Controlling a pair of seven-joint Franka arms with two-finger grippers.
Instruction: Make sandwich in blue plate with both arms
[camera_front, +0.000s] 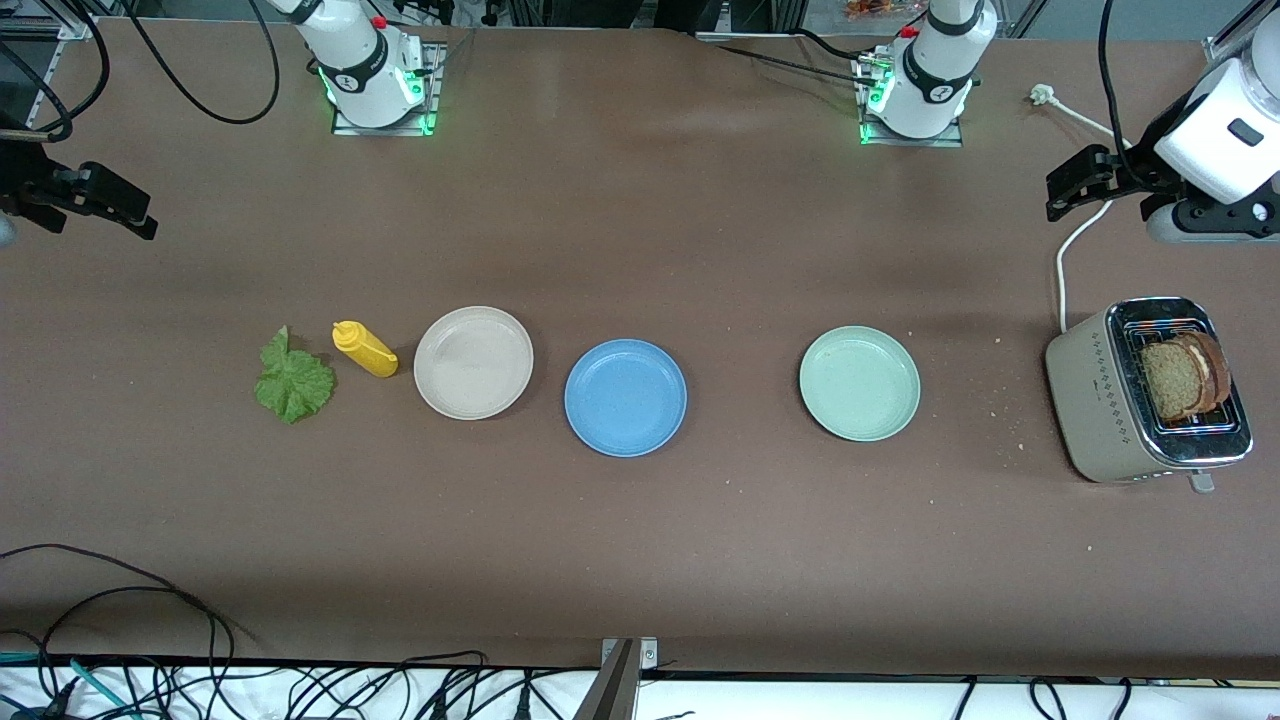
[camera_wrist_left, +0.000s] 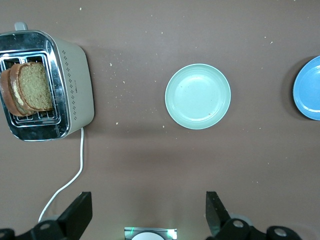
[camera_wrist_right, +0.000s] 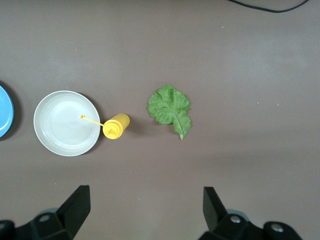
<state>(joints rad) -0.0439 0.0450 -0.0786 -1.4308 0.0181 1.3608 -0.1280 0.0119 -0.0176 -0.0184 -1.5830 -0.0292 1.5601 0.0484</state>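
we see a long brown table with everything laid out in a row along its middle. the biggest thing on it is the beige toaster, at the left arm's end, its white cord trailing away from the front camera. two brown bread slices stand upright in its slots, leaning against each other. the three plates come next: the pale green plate sits nearest the toaster, the blue plate lies at about the middle of the row and holds nothing, and the beige plate sits just beside it toward the right arm's end, a touch farther from the front camera. the green lettuce leaf lies flat on the table near the right arm's end, with the yellow squeeze bottle standing between it and the beige plate, close to both but touching neither. the left gripper hangs in the air over the table edge above the toaster's cord, its fingers spread wide apart and holding nothing. the right gripper hangs high over the table's edge at the right arm's end, its fingers also wide apart and bare. small crumbs dot the table around the toaster and green plate.
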